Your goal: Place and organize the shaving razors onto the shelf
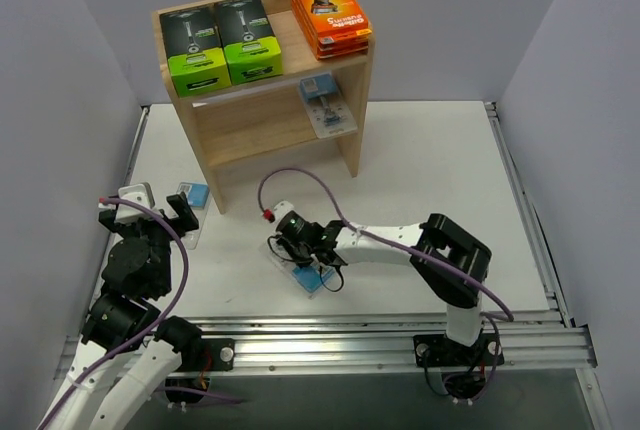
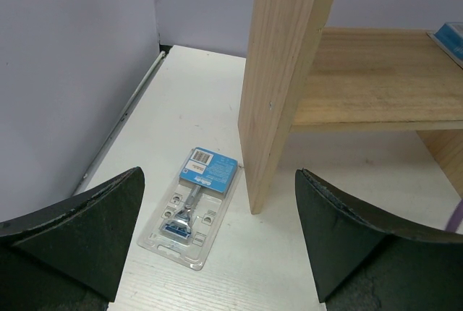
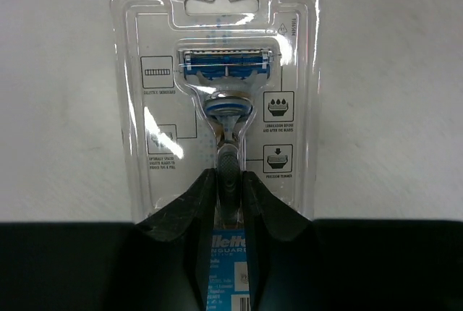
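Blister pack (image 3: 217, 101): lying flat on table (image 3: 391, 108), pinched at its handle ridge between right gripper (image 3: 229, 175) jaws, blade end ahead of fingertips. Left gripper (image 2: 218, 181): jaws spread wide, holding nothing. Second blister pack (image 2: 194, 206): ahead of those jaws, nearer left finger, just beside shelf (image 2: 282, 87) side panel. Black-and-green boxes (image 1: 195, 50), orange boxes (image 1: 331, 15), third blister pack (image 1: 326, 107): on shelf, well beyond both jaws.
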`<action>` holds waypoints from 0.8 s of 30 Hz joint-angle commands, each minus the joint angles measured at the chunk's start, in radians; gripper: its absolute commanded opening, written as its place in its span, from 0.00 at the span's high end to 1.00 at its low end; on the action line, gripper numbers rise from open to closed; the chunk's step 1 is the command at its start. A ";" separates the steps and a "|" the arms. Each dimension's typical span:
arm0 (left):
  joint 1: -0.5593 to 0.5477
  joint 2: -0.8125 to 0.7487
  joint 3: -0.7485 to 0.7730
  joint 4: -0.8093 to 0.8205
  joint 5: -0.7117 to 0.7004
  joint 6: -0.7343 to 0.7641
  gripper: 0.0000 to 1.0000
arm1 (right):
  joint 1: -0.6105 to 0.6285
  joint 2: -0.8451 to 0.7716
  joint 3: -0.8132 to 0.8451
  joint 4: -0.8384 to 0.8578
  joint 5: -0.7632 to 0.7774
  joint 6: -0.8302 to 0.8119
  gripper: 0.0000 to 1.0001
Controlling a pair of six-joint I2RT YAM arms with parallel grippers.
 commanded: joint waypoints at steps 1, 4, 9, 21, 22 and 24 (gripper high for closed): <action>0.000 0.003 0.004 0.037 0.015 0.002 0.06 | -0.083 -0.127 -0.060 -0.093 0.153 0.313 1.00; 0.000 -0.002 0.006 0.033 0.017 -0.001 0.06 | -0.150 -0.231 -0.154 -0.090 0.239 0.566 1.00; 0.000 -0.008 0.006 0.032 0.023 -0.005 0.06 | -0.218 -0.383 -0.333 0.005 0.299 0.893 1.00; -0.003 -0.014 0.009 0.027 0.034 -0.013 0.06 | -0.271 -0.556 -0.289 -0.126 0.339 0.869 0.26; -0.003 -0.014 0.009 0.027 0.034 -0.013 0.06 | -0.274 -0.567 -0.289 -0.140 0.349 0.862 0.27; -0.003 -0.016 0.009 0.026 0.034 -0.011 0.06 | -0.290 -0.590 -0.310 -0.163 0.347 0.851 0.28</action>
